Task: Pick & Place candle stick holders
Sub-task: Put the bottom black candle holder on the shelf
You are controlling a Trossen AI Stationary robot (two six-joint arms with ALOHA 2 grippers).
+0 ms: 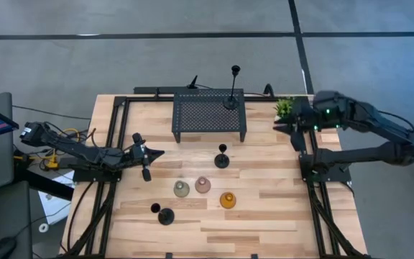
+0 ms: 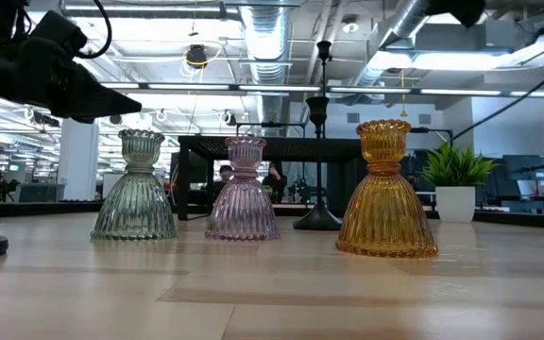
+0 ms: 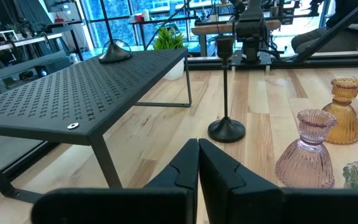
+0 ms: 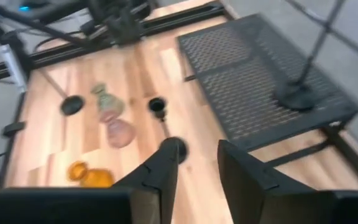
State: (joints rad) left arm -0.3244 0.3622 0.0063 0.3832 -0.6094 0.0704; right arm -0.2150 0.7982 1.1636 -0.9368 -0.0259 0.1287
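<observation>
My left gripper (image 1: 157, 153) hovers at nine o'clock on the worktop (image 1: 279, 208), fingers pressed together and holding nothing. My right gripper (image 1: 279, 128) is moving at two o'clock by the potted plant (image 1: 284, 107), fingers apart. One tall black holder (image 1: 232, 97) stands on the rack (image 1: 208, 115); another black holder (image 1: 222, 158) stands mid-worktop. The green holder (image 1: 182, 188), pink holder (image 1: 203, 185) and amber holder (image 1: 227, 200) cluster toward six o'clock, a third black holder (image 1: 164, 215) at seven.

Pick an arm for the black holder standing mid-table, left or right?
Probably right. The right gripper is open and looks toward the black holder; the left gripper is shut, though about as near.
</observation>
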